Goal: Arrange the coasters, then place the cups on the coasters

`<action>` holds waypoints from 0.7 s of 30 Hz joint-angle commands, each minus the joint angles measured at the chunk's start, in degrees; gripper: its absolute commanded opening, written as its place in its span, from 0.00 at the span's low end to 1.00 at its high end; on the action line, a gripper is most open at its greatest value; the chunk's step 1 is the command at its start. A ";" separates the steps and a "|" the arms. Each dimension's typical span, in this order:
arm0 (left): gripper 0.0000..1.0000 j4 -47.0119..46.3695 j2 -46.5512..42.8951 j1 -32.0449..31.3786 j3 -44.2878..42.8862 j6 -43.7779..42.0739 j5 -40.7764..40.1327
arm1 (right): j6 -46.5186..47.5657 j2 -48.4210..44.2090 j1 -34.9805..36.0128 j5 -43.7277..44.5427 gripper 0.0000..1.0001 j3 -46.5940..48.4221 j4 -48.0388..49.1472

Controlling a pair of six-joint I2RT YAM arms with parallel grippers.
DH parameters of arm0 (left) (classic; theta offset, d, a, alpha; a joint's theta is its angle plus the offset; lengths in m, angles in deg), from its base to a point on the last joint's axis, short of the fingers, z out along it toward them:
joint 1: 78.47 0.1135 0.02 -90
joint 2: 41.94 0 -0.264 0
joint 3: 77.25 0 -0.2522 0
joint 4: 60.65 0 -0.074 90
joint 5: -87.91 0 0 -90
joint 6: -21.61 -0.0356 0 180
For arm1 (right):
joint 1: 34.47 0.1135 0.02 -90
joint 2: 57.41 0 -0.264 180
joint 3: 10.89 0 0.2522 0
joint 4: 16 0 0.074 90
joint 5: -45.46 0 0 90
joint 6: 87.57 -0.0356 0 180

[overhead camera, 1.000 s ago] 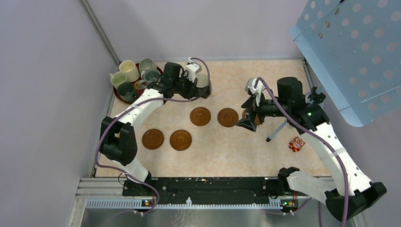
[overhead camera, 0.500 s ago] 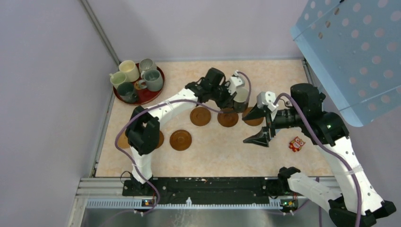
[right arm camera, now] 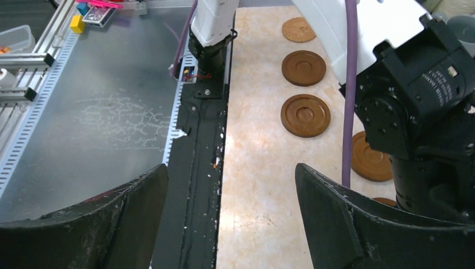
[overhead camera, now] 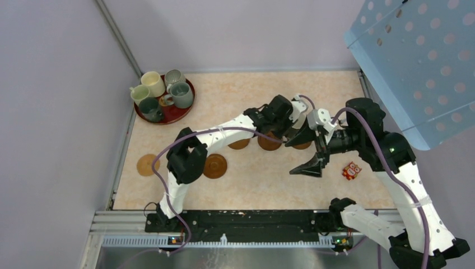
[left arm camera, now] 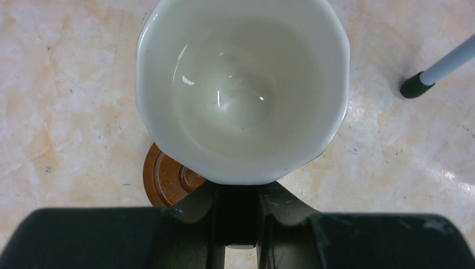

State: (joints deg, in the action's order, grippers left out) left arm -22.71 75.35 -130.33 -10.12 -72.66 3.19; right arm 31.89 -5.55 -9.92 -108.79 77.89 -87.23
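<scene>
**Left gripper (left arm camera: 240, 196) clenched on a cream cup (left arm camera: 242, 89) above a coaster (left arm camera: 168, 179), well to the right of the tray (overhead camera: 176, 115).**

The cup is upright and empty, and the black fingers pinch it at its near side. The coaster shows from under its near-left edge, so the cup is off-centre on it; whether they touch cannot be told. A white rod (left arm camera: 442, 64) with a black tip lies just to the right of the cup. Five more cups (overhead camera: 181, 94) stand crowded on the tray. A tan coaster (overhead camera: 147, 165) lies on the near side of the tray, and brown coasters (overhead camera: 215, 166) run rightward from it toward the held cup. The right gripper (overhead camera: 302, 152) hangs released beside the left gripper, on the side away from the tray, with its jaws wide apart and nothing between them. A red packet (overhead camera: 352, 170) lies further from the tray, on the marbled table (overhead camera: 224, 89).
</scene>
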 commanded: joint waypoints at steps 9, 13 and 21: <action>0.00 -6.59 2.64 -2.77 -7.87 12.89 -12.22 | -6.11 0.88 -0.64 -1.58 0.83 1.81 6.82; 0.00 -8.11 2.95 -3.74 -7.22 13.30 -14.45 | -6.67 1.15 -0.65 -2.04 0.83 1.65 7.49; 0.00 -8.19 4.79 -5.19 -7.67 13.33 -15.63 | -7.04 1.32 -0.65 -3.61 0.83 1.58 7.84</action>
State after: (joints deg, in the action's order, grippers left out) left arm -24.04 80.99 -134.39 -14.42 -60.35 -10.64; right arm 25.15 -4.33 -9.96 -110.19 78.40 -81.55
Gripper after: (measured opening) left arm 0.254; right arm 0.825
